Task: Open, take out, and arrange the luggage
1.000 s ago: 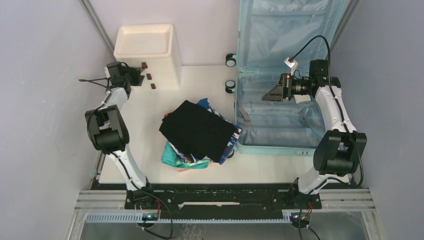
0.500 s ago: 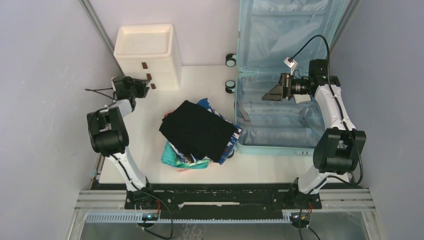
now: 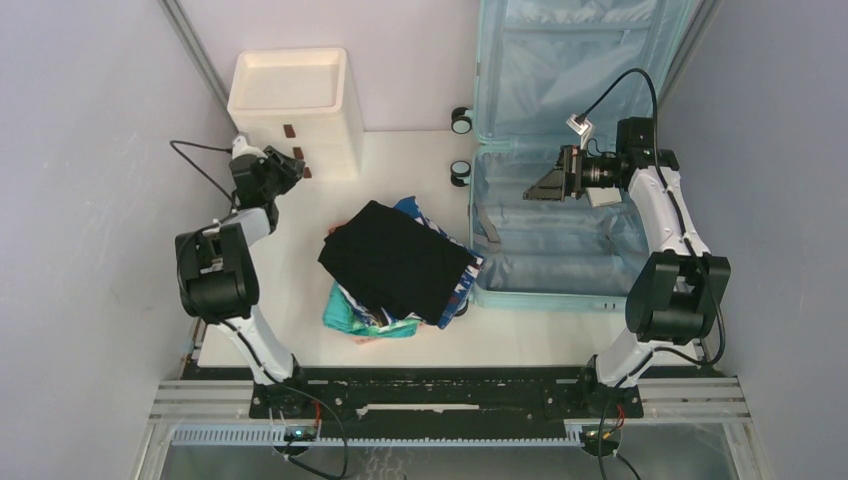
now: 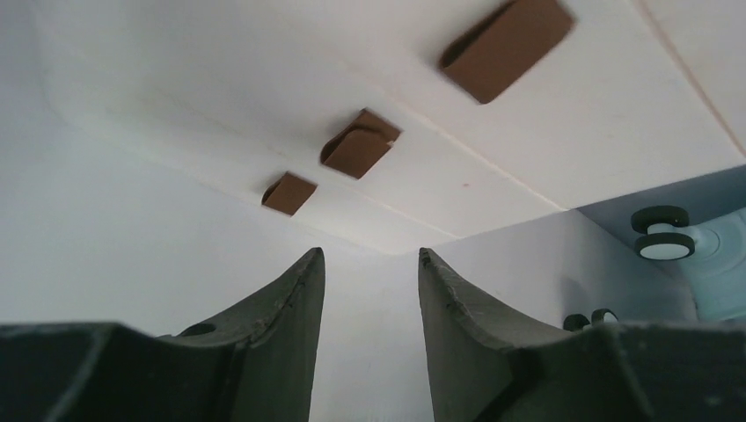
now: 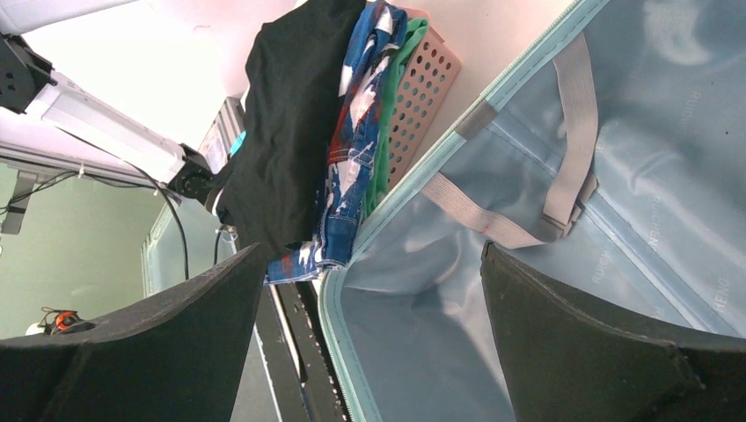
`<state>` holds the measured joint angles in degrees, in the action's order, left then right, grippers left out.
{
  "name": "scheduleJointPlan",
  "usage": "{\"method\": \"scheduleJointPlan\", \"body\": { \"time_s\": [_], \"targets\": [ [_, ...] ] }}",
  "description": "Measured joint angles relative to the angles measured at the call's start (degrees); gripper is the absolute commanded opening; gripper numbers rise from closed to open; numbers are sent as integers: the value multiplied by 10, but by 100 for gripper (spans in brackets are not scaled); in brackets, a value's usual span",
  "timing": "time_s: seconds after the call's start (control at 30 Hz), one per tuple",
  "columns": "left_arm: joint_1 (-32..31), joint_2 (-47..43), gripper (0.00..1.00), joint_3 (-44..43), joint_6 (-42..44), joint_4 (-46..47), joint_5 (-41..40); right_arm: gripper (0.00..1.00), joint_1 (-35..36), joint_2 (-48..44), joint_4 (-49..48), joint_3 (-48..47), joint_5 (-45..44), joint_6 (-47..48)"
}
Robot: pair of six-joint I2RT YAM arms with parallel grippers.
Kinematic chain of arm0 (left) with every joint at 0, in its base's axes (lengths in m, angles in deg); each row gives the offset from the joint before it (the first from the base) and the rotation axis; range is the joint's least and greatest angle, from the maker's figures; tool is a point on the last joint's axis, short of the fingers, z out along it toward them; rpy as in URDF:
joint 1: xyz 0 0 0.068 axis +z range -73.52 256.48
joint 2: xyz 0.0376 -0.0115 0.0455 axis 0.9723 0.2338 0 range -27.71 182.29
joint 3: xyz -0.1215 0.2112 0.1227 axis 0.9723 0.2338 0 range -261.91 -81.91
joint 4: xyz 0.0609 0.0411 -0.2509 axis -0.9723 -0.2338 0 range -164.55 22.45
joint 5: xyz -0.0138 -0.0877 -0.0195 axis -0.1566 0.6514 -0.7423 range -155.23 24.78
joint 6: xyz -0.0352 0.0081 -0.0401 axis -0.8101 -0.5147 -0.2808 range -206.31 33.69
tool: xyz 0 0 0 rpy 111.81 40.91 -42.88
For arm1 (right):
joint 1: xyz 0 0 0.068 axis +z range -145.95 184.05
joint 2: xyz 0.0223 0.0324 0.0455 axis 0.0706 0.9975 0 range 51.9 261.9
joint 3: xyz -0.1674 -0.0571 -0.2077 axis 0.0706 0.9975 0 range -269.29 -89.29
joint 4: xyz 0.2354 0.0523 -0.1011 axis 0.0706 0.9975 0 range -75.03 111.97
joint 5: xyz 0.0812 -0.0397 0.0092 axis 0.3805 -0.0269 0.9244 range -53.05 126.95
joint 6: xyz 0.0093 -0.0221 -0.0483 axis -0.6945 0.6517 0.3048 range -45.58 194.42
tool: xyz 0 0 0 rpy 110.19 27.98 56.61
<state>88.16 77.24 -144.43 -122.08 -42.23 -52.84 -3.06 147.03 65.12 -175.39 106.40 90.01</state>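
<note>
The luggage lies open, lid raised at the back, and the right gripper hangs over its lined lower half, jaws spread wide and empty; well left of the luggage, the left gripper, jaws partly apart on nothing, faces the white drawer box

Bright, even light poured down from overhead. In the top view the white table ran close to washed out, with only faint, soft shadows round the clothes pile. Left wrist view: the left fingers sat dark and soft, and the brown handle at 1 o'clock was smeared. Right wrist view: the right fingers were murky, the luggage lining was crisp, and glare burned at 11 o'clock.
</note>
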Motion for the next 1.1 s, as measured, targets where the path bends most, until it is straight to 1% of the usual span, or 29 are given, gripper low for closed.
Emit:
{"method": "scheduleJointPlan", "body": {
  "time_s": [0.13, 0.27, 0.53, 0.83, 1.1],
  "targets": [
    [-3, 4, 48, -5, 28, 40, 4, 100, 0, 2, 3, 0, -1, 2],
    [-3, 30, 49, -32, 28, 53, 3, 100, -1, 2, 6, 0, -3, 6],
    [-7, 66, 49, -49, 28, 48, -2, 100, -8, 6, 10, -12, -5, 9],
    [-7, 103, 47, -108, 28, 44, 10, 100, -8, 16, 12, -25, -8, 10],
    [-7, 119, 48, -115, 28, 52, 24, 100, -8, 17, 18, -25, -16, 11]
  ]
}}
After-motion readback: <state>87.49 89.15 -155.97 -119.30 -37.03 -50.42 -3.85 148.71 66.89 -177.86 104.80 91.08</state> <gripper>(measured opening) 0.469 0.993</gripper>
